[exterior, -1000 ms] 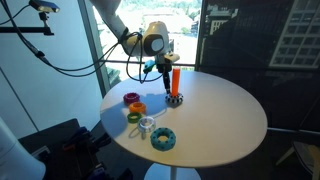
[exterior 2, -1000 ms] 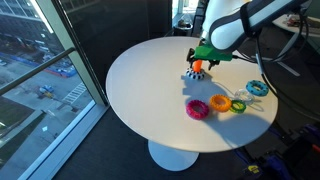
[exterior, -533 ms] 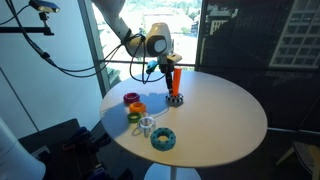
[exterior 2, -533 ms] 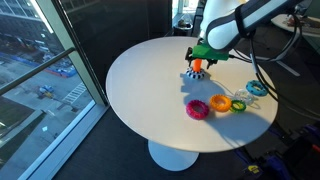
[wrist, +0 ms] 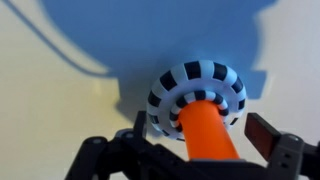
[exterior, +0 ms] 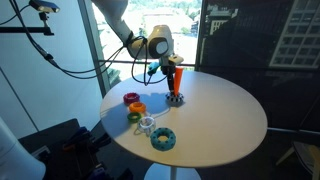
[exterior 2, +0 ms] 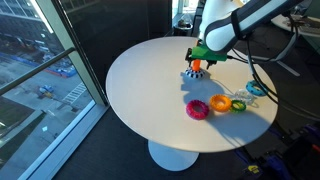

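An orange peg (exterior: 176, 80) stands upright on a black-and-white striped ring base (exterior: 176, 99) on the round white table (exterior: 225, 115). My gripper (exterior: 166, 66) is around the peg. In the wrist view the peg (wrist: 208, 132) rises from the striped ring (wrist: 190, 82) straight between the jaws. The gripper (wrist: 201, 127) is open, with a dark finger (wrist: 266, 131) on each side and a gap to the peg. In an exterior view the peg (exterior 2: 198, 66) is partly hidden behind the gripper (exterior 2: 204, 55).
Loose rings lie near the table edge: pink (exterior: 131, 99), orange (exterior: 138, 108), green (exterior: 134, 117), white (exterior: 147, 125) and teal (exterior: 163, 138). In an exterior view they show as pink (exterior 2: 197, 108), orange (exterior 2: 220, 103), yellow-green (exterior 2: 238, 105) and teal (exterior 2: 258, 88). Windows surround the table.
The gripper has edged slightly closer over the orange peg. Its jaws stay open, and the rings have not moved.
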